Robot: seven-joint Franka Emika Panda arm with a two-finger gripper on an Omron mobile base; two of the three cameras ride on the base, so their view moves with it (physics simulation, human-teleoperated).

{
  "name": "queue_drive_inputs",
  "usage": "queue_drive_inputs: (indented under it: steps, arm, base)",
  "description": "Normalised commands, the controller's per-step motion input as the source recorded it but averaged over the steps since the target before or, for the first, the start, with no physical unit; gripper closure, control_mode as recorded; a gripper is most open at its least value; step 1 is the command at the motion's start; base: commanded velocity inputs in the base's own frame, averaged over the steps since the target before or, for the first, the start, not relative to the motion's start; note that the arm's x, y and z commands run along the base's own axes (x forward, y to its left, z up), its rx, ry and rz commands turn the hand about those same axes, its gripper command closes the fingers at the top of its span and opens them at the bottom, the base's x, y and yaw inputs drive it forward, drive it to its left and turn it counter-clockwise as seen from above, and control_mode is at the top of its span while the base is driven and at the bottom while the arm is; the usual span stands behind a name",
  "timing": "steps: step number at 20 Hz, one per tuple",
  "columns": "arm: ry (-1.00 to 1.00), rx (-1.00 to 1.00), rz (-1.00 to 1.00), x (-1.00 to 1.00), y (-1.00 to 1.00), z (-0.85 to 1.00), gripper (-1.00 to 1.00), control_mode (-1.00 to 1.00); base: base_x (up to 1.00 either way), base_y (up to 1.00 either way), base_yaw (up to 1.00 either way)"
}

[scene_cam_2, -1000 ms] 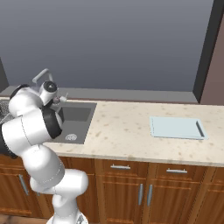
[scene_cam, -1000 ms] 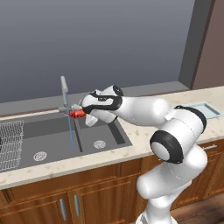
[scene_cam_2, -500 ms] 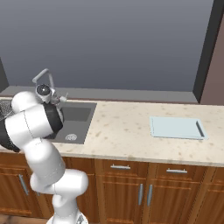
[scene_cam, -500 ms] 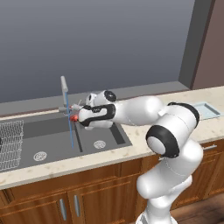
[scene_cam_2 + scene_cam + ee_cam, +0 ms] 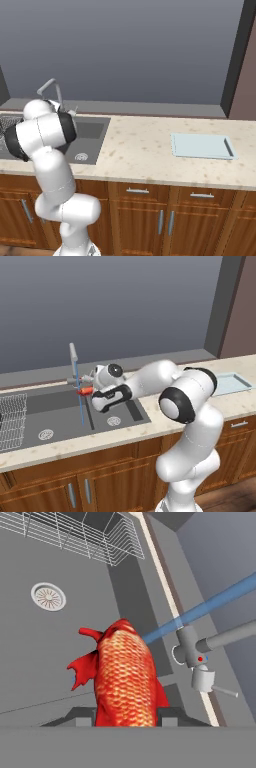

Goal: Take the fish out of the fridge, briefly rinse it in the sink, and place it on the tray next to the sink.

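My gripper (image 5: 91,393) is shut on the red-orange fish (image 5: 85,390), which it holds above the dark grey sink (image 5: 60,418), close to the blue water stream (image 5: 80,406) that falls from the silver tap (image 5: 73,356). The hand view puts the scaly fish (image 5: 124,677) between my dark fingertips (image 5: 172,714), with a round drain (image 5: 48,596) and the tap's base (image 5: 192,649) beyond it. The pale blue-white tray (image 5: 202,146) lies on the counter right of the sink (image 5: 90,130); its corner (image 5: 232,381) also shows past my arm.
A white wire rack (image 5: 11,418) sits in the sink's left end, also seen as a wire rack (image 5: 80,534) in the hand view. Speckled beige counter (image 5: 135,150) runs between sink and tray. Wooden cabinets (image 5: 140,215) stand below.
The hand has carried the fish leftward over the sink, closer to the tap's water stream. The arm's elbow has shifted a little right and up in the right base view.
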Motion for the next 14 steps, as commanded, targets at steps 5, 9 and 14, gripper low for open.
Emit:
queue_drive_inputs:
  steps: [5, 9, 14]
  arm:
    - [-0.01, 0.0, -0.07, 0.15, 0.14, 0.0, 1.0, -1.0]
    - [-0.08, 0.0, -0.09, 0.36, 0.02, 0.0, 1.0, -1.0]
    - [-0.11, 0.0, -0.09, 0.25, 0.01, 0.0, 1.0, -1.0]
  base:
    - [0.0, 0.0, 0.0]
    - [0.0, 0.0, 0.0]
    - [0.0, 0.0, 0.0]
